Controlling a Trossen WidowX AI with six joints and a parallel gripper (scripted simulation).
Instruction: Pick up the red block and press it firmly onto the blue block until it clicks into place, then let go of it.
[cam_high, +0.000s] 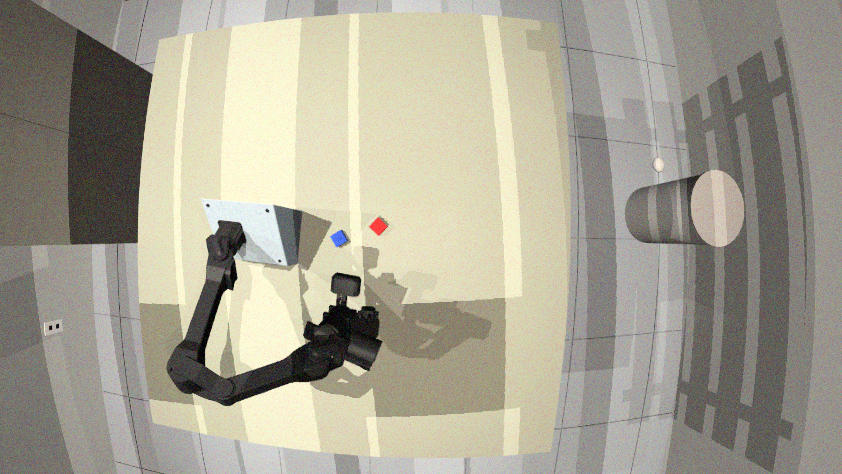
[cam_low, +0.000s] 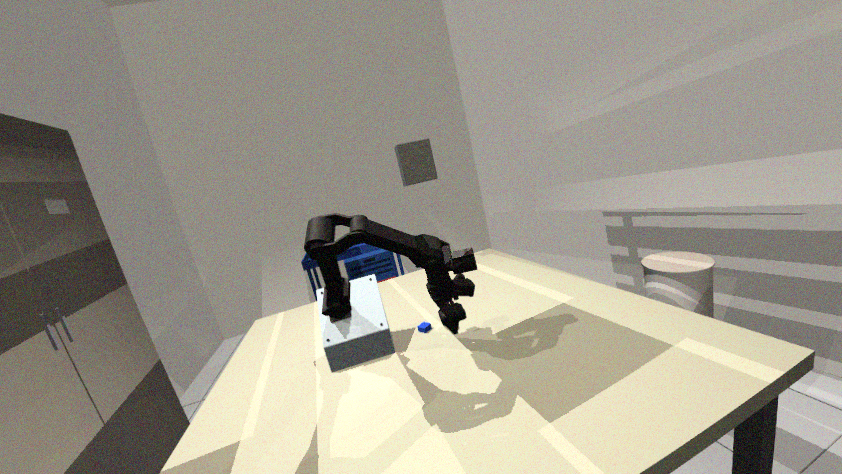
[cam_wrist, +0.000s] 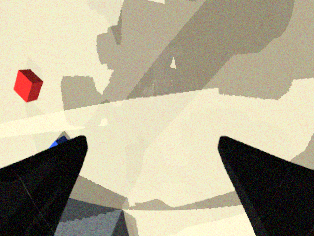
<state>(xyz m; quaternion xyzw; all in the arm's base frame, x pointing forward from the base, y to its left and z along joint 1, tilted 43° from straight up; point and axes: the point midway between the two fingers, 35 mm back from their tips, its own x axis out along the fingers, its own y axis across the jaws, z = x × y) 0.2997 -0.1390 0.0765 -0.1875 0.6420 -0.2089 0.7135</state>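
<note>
Fingers, black, tapered, of the parallel-jaw gripper (cam_high: 347, 320) (cam_low: 452, 329) (cam_wrist: 153, 142): spread wide, with nothing held between them. Height above the table is not readily judged.

Block, blue, small, squarish (cam_high: 339, 238) (cam_low: 424, 326) (cam_wrist: 54, 145): partly hidden behind one finger in the wrist view; set on the table between the grey base box and the red block.

Block, red, small, cube-like (cam_high: 378, 226) (cam_wrist: 28, 86): resting on the table, near the blue block but apart from it; seen off to one side of the finger gap, and not made out in the exterior view.

Step in hand, as judged: the approach to the red block. The gripper is best carried across at a safe height, so that the blue block is not knocked by a fingertip. The wrist is to be turned until the finger faces are squared to two opposite sides of the red block, then lowered straight and closed evenly. A centred, level grip is advised, as a skewed one would probably spoil the later press.

Box, pale-topped, grey-sided, metal-looking (cam_high: 259, 220) (cam_low: 360, 353) (cam_wrist: 90, 220): the arm's base, to be kept clear of.

Table, cream, broad (cam_high: 436, 117) (cam_low: 601, 382) (cam_wrist: 165, 120): crossed by shadows, by which edges may be confused.
</note>
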